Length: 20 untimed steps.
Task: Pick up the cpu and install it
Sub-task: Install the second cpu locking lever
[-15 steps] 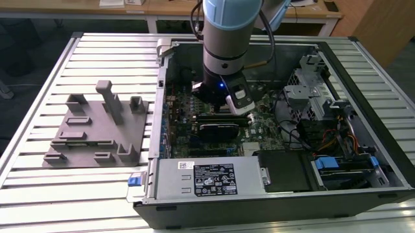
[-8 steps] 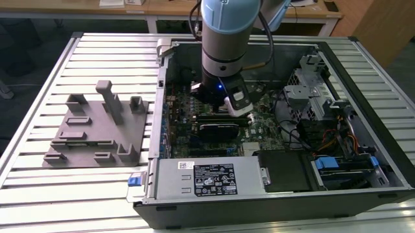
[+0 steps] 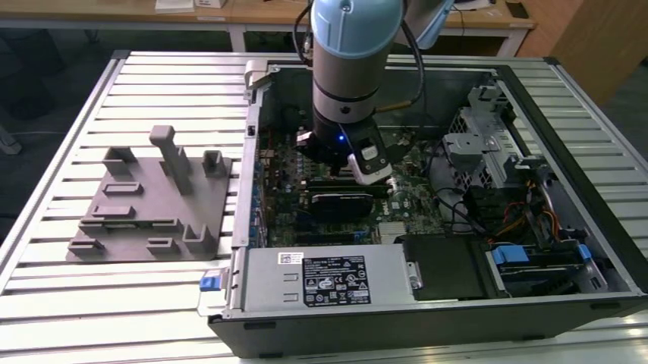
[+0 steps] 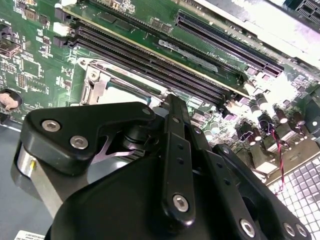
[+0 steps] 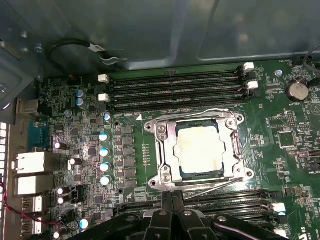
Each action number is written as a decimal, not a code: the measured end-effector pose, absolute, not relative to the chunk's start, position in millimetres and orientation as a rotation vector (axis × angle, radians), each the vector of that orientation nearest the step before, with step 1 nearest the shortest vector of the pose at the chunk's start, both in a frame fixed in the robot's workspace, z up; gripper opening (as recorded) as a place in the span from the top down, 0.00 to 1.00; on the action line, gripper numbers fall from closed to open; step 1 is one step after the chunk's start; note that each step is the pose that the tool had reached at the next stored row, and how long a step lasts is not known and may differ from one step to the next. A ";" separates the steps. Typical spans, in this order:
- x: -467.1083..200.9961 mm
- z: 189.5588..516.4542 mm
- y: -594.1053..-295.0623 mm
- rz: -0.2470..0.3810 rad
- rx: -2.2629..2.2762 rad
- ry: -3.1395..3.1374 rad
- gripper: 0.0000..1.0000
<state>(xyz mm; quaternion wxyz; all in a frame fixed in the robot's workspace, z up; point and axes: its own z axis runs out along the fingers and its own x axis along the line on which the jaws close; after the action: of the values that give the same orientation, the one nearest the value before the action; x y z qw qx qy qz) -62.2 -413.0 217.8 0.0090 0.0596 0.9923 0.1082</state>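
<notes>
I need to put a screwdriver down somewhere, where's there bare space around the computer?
Bare slatted table lies beyond the grey block fixture and nearer the camera, beside the power supply. Inside the case it's crowded: arm, cables and drive bays.

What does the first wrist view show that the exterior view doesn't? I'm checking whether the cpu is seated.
First wrist view: the cpu lying in its metal-framed socket, memory slots beside it, a coin cell.
Exterior view: the grey plastic fixture on the slatted table, the power supply, the arm reaching into the case.
Both: the green motherboard and the gripper above it.
</notes>
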 end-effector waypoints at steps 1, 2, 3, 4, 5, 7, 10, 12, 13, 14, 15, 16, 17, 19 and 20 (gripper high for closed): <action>-62.2 217.7 -413.0 0.338 0.186 3.100 0.89; -62.2 217.5 -413.0 0.338 0.186 3.100 0.89; -62.2 216.8 -413.0 0.339 0.186 3.099 0.89; -62.2 216.0 -413.0 0.339 0.186 3.099 0.89; -62.3 215.3 -413.1 0.340 0.186 3.099 0.89; -62.3 214.2 -413.1 0.341 0.186 3.099 0.89; -62.3 214.1 -413.1 0.345 0.186 3.099 0.89; -62.6 213.8 -413.5 0.346 0.186 3.099 0.89; -62.8 213.5 -413.7 0.348 0.186 3.099 0.89; -63.3 213.0 -413.7 0.350 0.186 3.099 0.89; -63.7 212.6 -413.8 0.352 0.186 3.098 0.89; -64.0 212.3 -413.8 0.352 0.186 3.098 0.89; -64.0 212.3 -413.9 0.352 0.186 3.099 0.89; -64.2 212.0 -413.9 0.352 0.186 3.099 0.89; -64.3 211.5 -413.9 0.352 0.186 3.098 0.89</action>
<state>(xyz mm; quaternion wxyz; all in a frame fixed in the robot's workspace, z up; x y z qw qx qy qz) -64.3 -413.9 211.5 0.0088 0.0596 0.9918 0.1128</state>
